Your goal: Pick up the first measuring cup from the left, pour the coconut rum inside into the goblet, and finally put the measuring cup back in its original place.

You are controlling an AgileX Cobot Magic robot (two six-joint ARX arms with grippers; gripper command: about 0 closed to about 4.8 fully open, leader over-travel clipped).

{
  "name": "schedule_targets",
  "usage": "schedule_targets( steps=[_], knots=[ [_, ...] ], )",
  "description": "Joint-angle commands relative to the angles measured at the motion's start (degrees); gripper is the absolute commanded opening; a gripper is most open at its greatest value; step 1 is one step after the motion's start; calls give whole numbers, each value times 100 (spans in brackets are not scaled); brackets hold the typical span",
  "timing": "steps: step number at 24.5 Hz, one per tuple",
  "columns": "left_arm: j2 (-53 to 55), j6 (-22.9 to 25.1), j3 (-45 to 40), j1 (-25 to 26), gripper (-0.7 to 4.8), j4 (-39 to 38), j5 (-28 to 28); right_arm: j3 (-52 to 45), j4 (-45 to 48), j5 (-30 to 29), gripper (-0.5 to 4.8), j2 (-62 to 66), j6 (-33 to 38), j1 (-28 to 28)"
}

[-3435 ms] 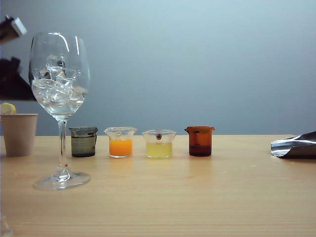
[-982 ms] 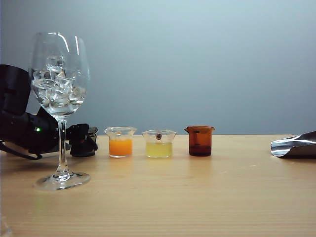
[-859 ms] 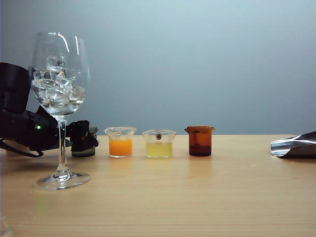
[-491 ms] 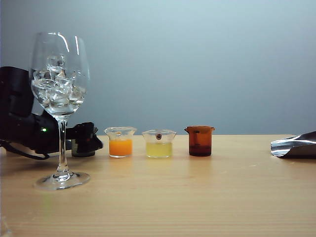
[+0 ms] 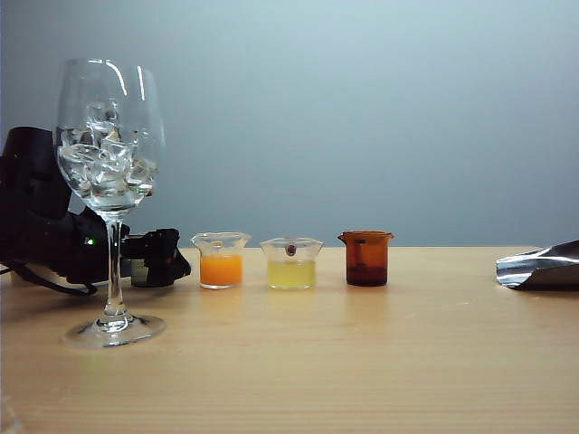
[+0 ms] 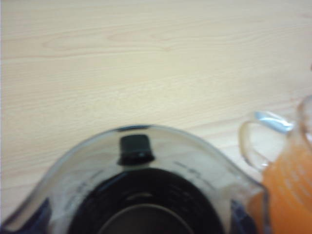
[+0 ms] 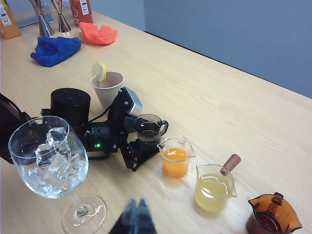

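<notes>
– Cup [image 7: 148, 127] position?
– Upright on surface [image 7: 204, 92], just right of goblet [image 7: 48, 156], beyond its foot.
– Left end effector [image 7: 143, 140]?
– Level, behind goblet, jaws wide apart, straddling cup; nothing clamped yet. Nearer by far.
– Right end effector [image 7: 135, 218]?
– Raised, near side of goblet, well off cup; jaws shut, empty.
– Next?
– Probably closing across cup's width.

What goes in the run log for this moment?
phase: reach | left hand: open around grey cup, not lifted | right hand: shut, idle near glass | pour: not begun
</notes>
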Motion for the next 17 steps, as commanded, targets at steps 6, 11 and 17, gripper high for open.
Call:
schedule_targets(
  steps=[6, 11, 17],
  knots=[
    [-17, -37, 9, -7, 326, 81, -138, 26, 35, -4, -6, -17, -15, 7],
    [-20, -37, 9, -7, 273, 87, -138, 26, 17, -7, -6, -17, -15, 7],
    [-20, -37, 9, -7, 173, 341, -133, 28, -22, -7, -6, -17, -17, 7]
  ],
)
